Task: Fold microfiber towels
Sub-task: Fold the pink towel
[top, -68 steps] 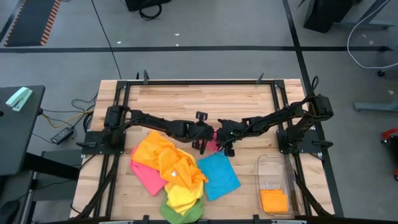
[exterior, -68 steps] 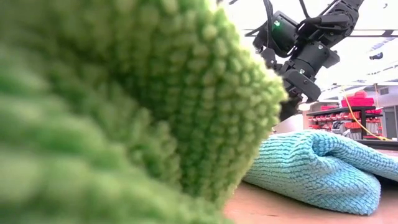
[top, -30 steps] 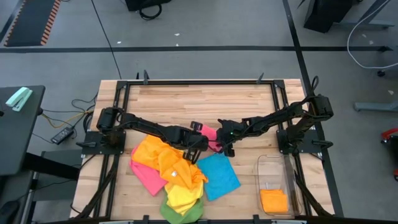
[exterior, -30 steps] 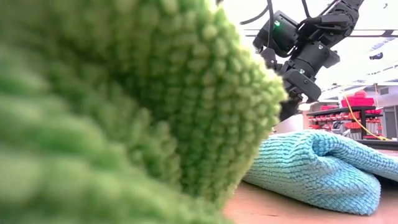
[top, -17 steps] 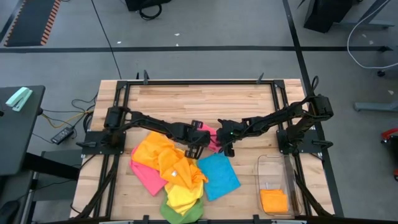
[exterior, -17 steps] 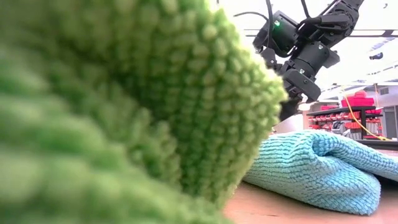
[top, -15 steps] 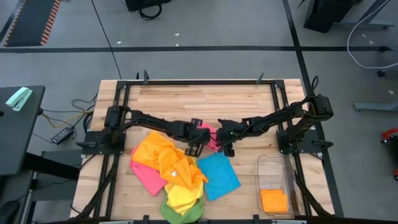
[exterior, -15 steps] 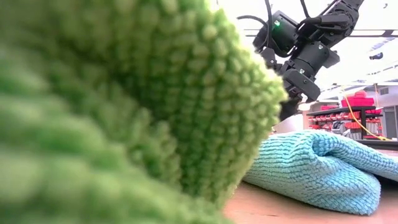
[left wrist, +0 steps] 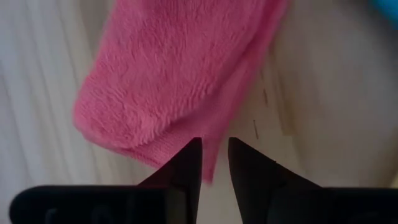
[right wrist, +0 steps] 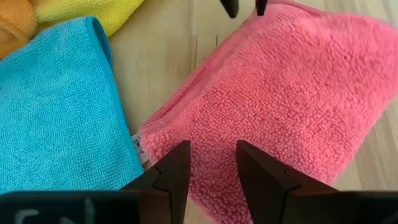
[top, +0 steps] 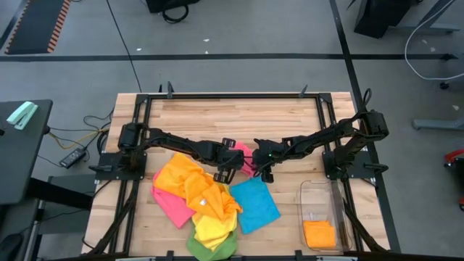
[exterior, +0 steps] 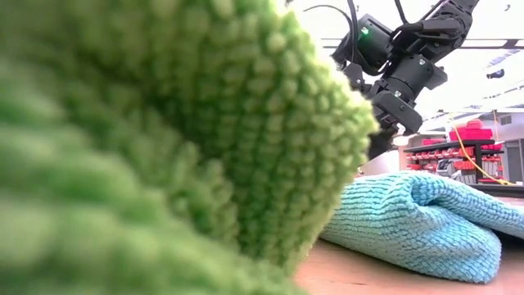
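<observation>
A folded pink microfiber towel (top: 245, 159) lies mid-table between my two grippers. My left gripper (top: 227, 174) is part open over the towel's left edge (left wrist: 180, 74). My right gripper (top: 263, 172) is part open over its right side (right wrist: 292, 93). In the right wrist view the left gripper's fingertips (right wrist: 230, 6) show at the towel's other edge. A blue towel (top: 254, 203) lies flat just nearer. A heap of orange, pink, yellow and green towels (top: 196, 203) lies at the near left. The green towel (exterior: 164, 139) fills most of the low view. My left gripper has its two fingers apart above the pink towel's hemmed edge (left wrist: 215, 155), coming steeply from above on the table's left. The towel lies slack on the table. My right gripper has its two fingers apart above the towel's thick folded side (right wrist: 214, 158), slanting down from the table's right. The gap is empty. The towel rests on the wood.
A clear plastic bin (top: 310, 190) at the near right holds a folded orange towel (top: 320, 233). Bare wood (top: 232, 119) stretches across the far half of the table. A black frame (top: 232, 96) borders the table.
My left gripper has shifted a little toward the table's near left, in at the pink towel's left edge. The pink towel and my right gripper have kept still.
</observation>
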`<state>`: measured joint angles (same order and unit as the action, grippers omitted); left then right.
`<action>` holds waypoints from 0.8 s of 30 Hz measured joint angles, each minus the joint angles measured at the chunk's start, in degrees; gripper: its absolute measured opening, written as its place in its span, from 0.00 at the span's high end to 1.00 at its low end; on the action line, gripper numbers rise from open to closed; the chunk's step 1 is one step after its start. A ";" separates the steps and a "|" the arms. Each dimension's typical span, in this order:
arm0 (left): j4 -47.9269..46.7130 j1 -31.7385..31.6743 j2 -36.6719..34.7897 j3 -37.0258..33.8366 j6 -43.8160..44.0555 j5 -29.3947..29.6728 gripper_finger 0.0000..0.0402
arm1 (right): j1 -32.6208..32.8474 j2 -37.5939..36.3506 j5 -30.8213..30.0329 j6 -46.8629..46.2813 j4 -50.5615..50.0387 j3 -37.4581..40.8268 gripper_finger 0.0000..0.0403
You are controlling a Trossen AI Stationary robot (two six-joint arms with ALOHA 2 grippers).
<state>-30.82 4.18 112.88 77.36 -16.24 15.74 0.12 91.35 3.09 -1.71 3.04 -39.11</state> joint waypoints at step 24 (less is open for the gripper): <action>4.32 -4.45 1.83 0.06 3.62 -3.20 0.83 | 0.00 0.00 0.00 -0.20 0.41 0.02 0.66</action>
<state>-26.50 -0.28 114.72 77.43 -12.62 12.54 0.12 91.35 3.09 -1.90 3.44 -39.09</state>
